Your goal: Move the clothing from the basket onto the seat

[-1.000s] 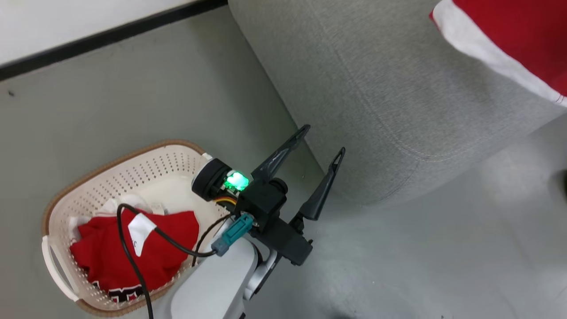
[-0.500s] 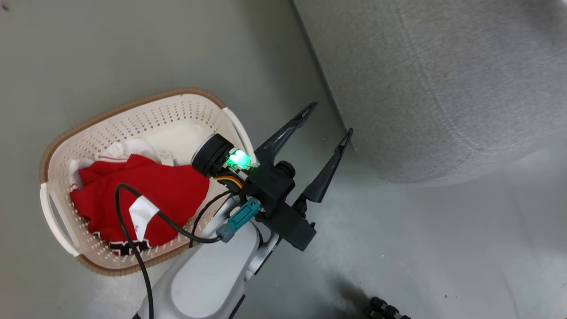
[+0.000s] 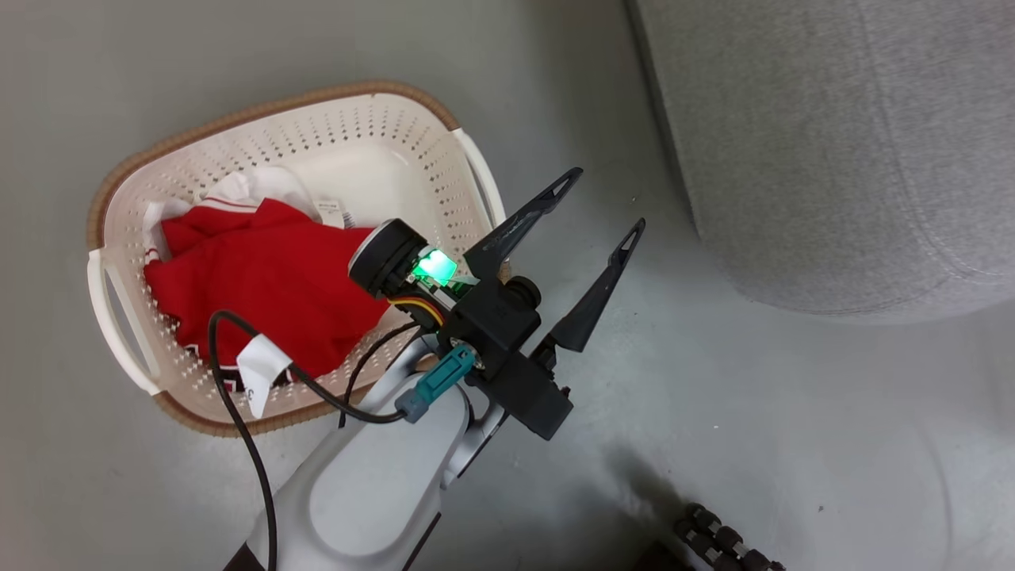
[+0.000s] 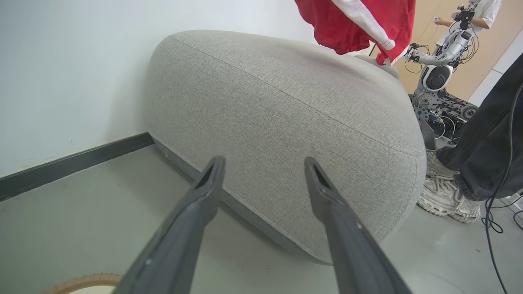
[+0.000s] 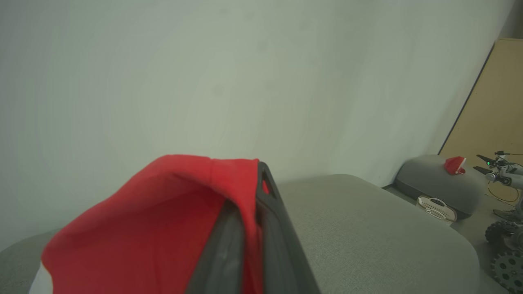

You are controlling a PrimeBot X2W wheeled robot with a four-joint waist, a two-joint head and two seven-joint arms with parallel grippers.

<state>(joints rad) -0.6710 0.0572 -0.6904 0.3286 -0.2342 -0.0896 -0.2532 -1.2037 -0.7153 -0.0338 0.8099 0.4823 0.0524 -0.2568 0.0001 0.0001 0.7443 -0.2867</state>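
Note:
The cream perforated basket (image 3: 262,107) stands on the floor at the left, holding crumpled red clothing (image 3: 262,277) with white parts. My left gripper (image 3: 607,200) hangs open and empty over bare floor between the basket and the grey seat (image 3: 833,143). In the left wrist view its fingers (image 4: 263,160) are spread toward the seat (image 4: 286,106), and a red garment with a white stripe (image 4: 359,20) hangs above the seat's far side. My right gripper (image 5: 249,192) is shut on that red garment (image 5: 155,220), lifted over the seat (image 5: 367,228).
A person's dark trouser leg (image 4: 482,134) and pale shoe (image 4: 449,196) stand beside the seat's end. Another robot (image 4: 437,61) works beyond. A second sofa (image 5: 433,183) with a basket (image 5: 436,207) sits far off. A dark ribbed part (image 3: 721,539) lies at the bottom edge.
The head camera has swung, so the basket now sits higher in the picture and the held garment has left it. My left gripper stays open and empty.

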